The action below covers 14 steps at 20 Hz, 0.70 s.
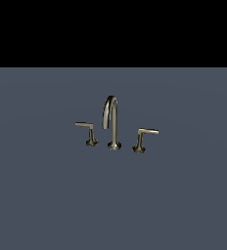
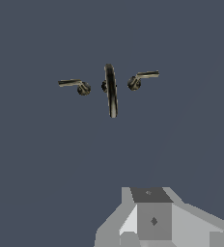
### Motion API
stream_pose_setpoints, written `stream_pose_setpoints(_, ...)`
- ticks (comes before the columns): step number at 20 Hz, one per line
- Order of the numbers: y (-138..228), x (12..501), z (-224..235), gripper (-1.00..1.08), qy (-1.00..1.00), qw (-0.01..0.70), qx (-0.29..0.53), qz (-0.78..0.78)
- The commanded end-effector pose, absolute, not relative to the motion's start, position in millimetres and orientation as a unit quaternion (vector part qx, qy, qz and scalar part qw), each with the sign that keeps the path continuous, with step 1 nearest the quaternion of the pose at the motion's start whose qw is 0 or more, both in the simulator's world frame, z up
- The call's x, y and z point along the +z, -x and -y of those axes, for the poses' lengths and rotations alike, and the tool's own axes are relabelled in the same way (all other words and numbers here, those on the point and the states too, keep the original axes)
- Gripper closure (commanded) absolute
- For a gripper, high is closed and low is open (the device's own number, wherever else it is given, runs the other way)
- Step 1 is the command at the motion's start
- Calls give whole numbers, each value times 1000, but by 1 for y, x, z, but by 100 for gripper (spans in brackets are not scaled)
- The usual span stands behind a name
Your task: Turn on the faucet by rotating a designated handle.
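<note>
The faucet [image 1: 113, 122] stands on the grey floor in the middle of the exterior view, a tall arched brass-grey spout on a round base. The handle [image 1: 146, 136], a small lever with a long pale flat bar, stands at the spout's right in the exterior view. In the wrist view the spout [image 2: 111, 90] is seen from above with the handle [image 2: 142, 78] beside it. Only grey blocky parts of my gripper [image 2: 152, 219] show at the wrist view's edge, far from the faucet. Its fingers are not clear. The arm is out of the exterior view.
A mirror-image lever [image 1: 88, 133] stands at the spout's left in the exterior view; it also shows in the wrist view [image 2: 75, 85]. The flat grey floor [image 1: 47, 195] surrounds the set.
</note>
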<state>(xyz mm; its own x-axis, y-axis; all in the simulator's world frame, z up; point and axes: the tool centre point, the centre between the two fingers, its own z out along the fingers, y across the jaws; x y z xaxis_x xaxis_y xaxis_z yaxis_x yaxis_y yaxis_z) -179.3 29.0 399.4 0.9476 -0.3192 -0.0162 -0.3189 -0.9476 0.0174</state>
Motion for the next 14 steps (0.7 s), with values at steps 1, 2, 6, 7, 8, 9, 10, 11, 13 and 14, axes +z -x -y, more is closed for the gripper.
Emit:
stream_pose_setpoints(1, 167, 385, -29, 108, -981, 7, -9, 196)
stream_pose_setpoints(2, 162, 379, -29, 108, -978, 6, -9, 209)
stream_pose_setpoints(6, 143, 355, -27, 108, -965, 5, -8, 262)
stream_pose_setpoints(7, 138, 350, -26, 108, -962, 5, -8, 275)
stream_pose_setpoints(8, 133, 344, -25, 108, -958, 5, -8, 288)
stream_pose_setpoints(9, 128, 338, -24, 108, -954, 5, -8, 301)
stream_pose_setpoints(10, 123, 332, -23, 108, -950, 4, -8, 313)
stream_pose_setpoints(11, 118, 326, -21, 108, -945, 4, -8, 326)
stream_pose_setpoints(13, 109, 315, -18, 108, -936, 4, -7, 352)
stream_pose_setpoints(14, 104, 309, -16, 108, -931, 4, -7, 364)
